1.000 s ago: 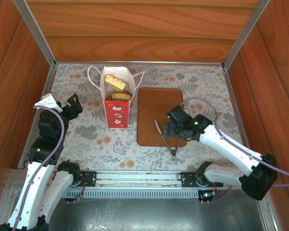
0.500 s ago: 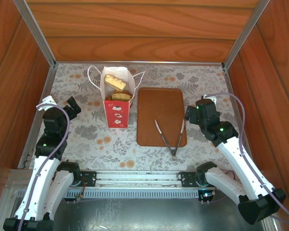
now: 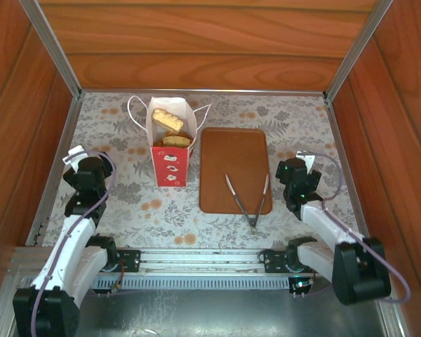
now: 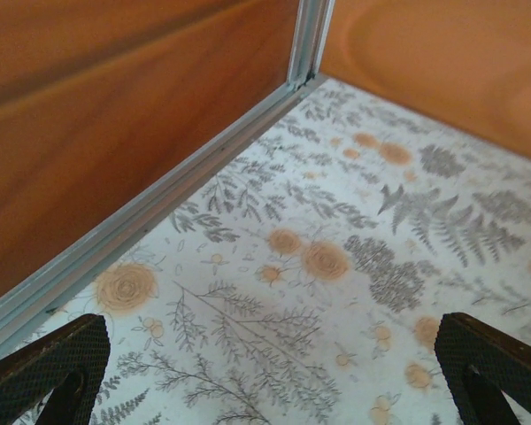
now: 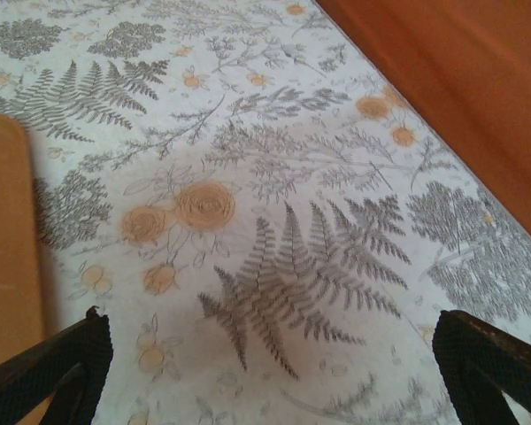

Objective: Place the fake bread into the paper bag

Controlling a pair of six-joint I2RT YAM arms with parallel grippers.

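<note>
The red paper bag point(image 3: 171, 147) with white prints stands upright at the back left of the table, cord handles hanging to both sides. Golden-brown fake bread point(image 3: 168, 120) pokes out of its open top, with another piece point(image 3: 175, 140) just below it. My left gripper point(image 3: 79, 168) hovers over the floral cloth near the left wall, open, with nothing between its black fingers point(image 4: 44, 367). My right gripper point(image 3: 300, 170) is right of the brown tray, open and empty too, one finger point(image 5: 49, 363) beside the tray edge.
A flat brown tray point(image 3: 234, 151) lies right of the bag, bare except for metal tongs point(image 3: 246, 200) resting across its front edge. Wooden walls enclose the table on three sides, with an aluminium rail point(image 4: 159, 199) along the left wall.
The right arm left the tongs on the tray and drew back to the right. The left arm folded back and lower near the left wall.
</note>
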